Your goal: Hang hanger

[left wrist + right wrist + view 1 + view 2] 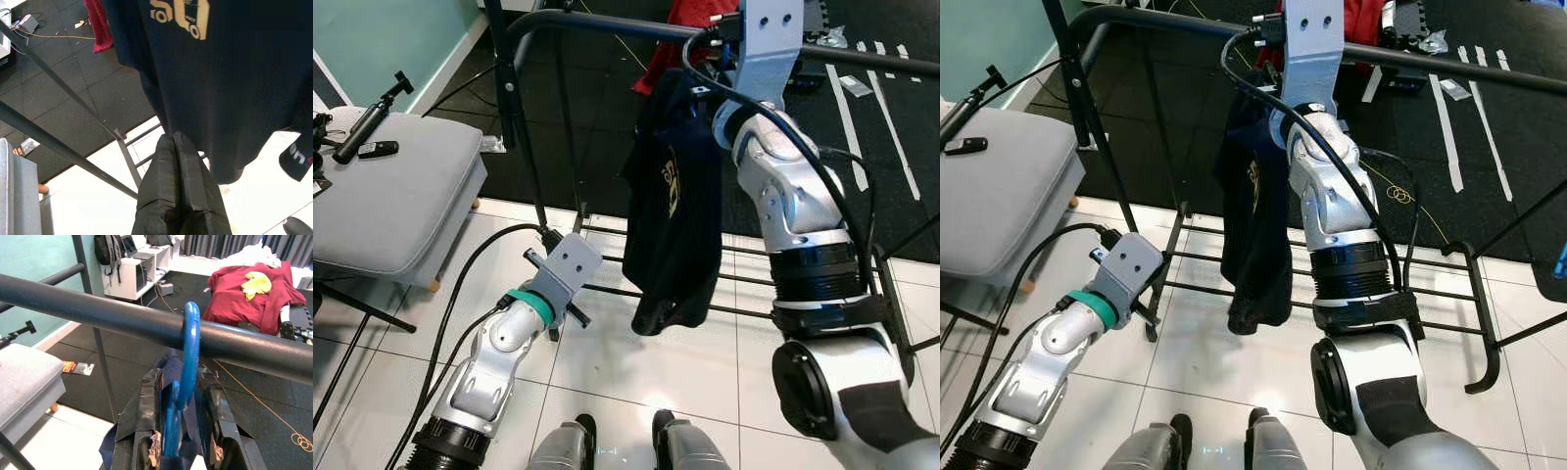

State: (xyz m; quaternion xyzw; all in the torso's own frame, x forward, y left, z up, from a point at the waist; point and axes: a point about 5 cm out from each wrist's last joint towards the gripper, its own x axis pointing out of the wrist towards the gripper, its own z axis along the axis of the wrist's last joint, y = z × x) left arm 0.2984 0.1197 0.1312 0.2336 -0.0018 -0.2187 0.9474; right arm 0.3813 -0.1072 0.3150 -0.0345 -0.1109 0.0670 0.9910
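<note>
1. Where the rail [122,316] crosses the right wrist view, the blue hanger [188,357] has its hook over the round dark bar, touching its top.
2. Right gripper [183,431]: raised to the rail, its two taped black fingers pinch the hanger's stem just below the hook.
3. Shirt [675,211]: dark soft fabric with a gold print, it hangs from the hanger below the rail, its hem above the rack's low crossbars [744,284].
4. Left gripper [175,161]: low, fingers pressed together, holding nothing, just beside the shirt's hem.
5. Open room: white glossy tile [636,362] lies before the rack; dark matte flooring [1449,196] lies beyond it.
6. Left edge: a grey padded stool [391,196] stands close beside the rack.
</note>
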